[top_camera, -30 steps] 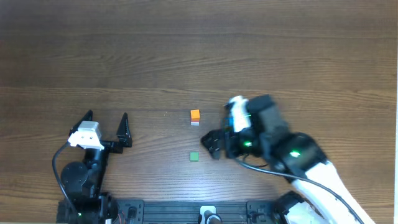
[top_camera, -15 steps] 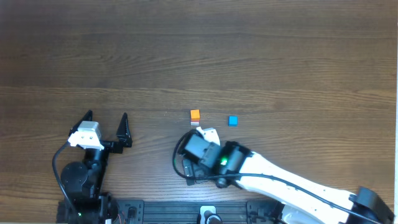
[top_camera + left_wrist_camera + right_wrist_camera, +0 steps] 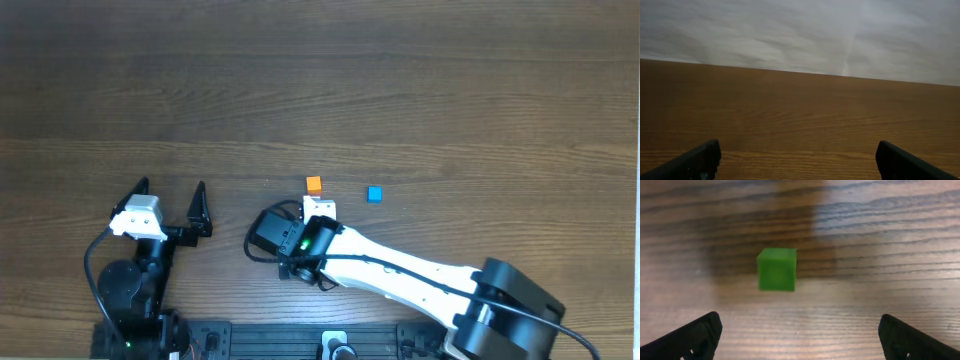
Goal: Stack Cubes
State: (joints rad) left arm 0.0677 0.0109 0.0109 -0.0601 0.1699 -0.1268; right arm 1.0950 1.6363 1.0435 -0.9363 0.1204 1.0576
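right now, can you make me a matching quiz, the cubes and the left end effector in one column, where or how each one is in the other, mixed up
Column one
1. orange cube
2. blue cube
3. green cube
4. left end effector

Column two
a. open, bare wood ahead, no cube near it
b. on the table just ahead of the open right end effector
c. alone on bare wood, farthest right of the cubes
d. close beside the wrist end of the right arm in the top view

Pairs: 1-d, 2-c, 3-b, 4-a
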